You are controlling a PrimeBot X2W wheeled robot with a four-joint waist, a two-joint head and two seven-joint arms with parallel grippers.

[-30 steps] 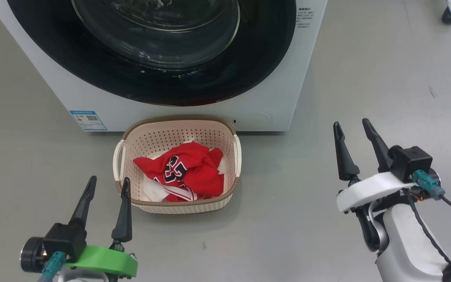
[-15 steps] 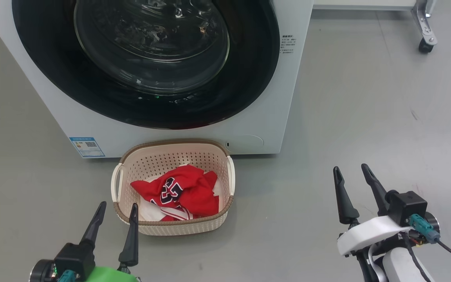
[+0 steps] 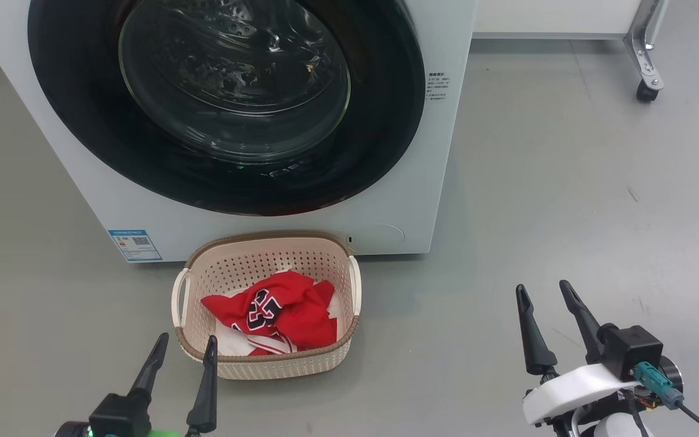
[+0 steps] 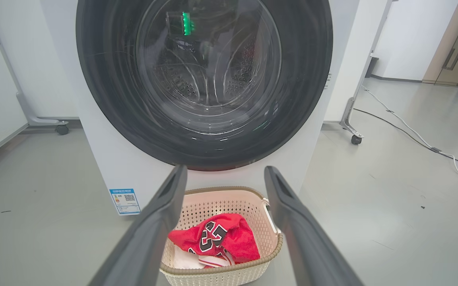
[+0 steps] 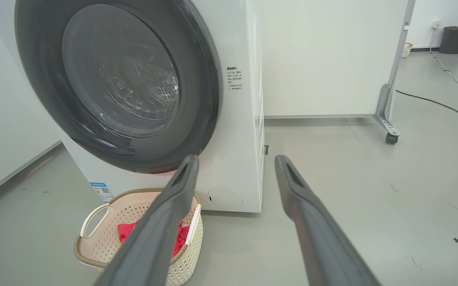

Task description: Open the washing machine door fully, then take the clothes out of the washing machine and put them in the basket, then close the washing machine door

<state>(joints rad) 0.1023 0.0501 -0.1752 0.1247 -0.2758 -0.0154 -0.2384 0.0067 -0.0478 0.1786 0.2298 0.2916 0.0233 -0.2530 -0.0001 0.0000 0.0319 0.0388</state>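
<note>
The white washing machine [image 3: 422,182] fills the top of the head view, its black-rimmed washing machine door [image 3: 228,103] shut flat against the front. In front of it on the floor stands the cream basket [image 3: 264,364] holding the red clothes [image 3: 276,309] with navy numerals and some white cloth. My left gripper [image 3: 187,343] hangs open just left of the basket's near corner, empty. My right gripper [image 3: 542,290] is open and empty over bare floor to the right. The left wrist view looks at the door [image 4: 205,79] and basket [image 4: 221,274]; the right wrist view shows the door [image 5: 117,87] and basket [image 5: 94,246].
Grey floor spreads to the right of the machine. A white panel on a wheeled metal foot [image 3: 644,91] stands behind at the right. Cables [image 4: 412,135] run across the floor further right. A dark bin [image 5: 453,39] sits far back.
The head camera has pulled back and tilted up, so the machine and basket sit lower and smaller in view. Both grippers stay open; the basket and clothes have not moved.
</note>
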